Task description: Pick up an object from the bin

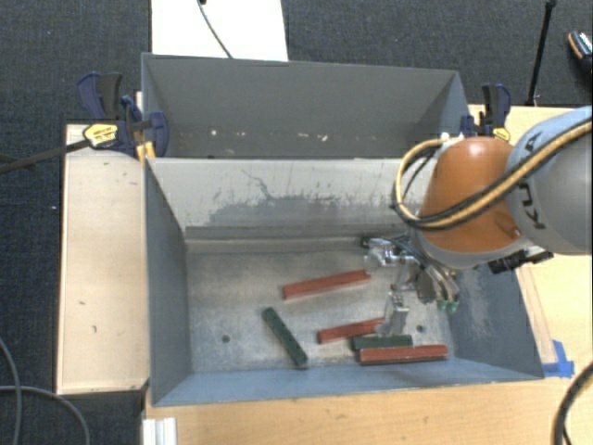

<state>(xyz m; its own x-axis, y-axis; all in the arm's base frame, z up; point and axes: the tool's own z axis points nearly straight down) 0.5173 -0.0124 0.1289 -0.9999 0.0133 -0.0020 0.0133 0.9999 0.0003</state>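
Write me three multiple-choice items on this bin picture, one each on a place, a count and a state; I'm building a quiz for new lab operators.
1. Where is the gripper?
A. over the left rear corner
B. over the right front part of the bin
C. outside it

2. How many red-brown sticks lie on the floor?
A. one
B. three
C. six

3. How does the leftmost dark green stick lie?
A. flat, slanted, apart from the rest
B. upright against the rear wall
C. across a red-brown one

Key:
1 B, it hangs by the middle stick, right of centre near the front wall.
2 B, counting the rear one, the middle one and the front stick.
3 A, bare floor shows all round it.
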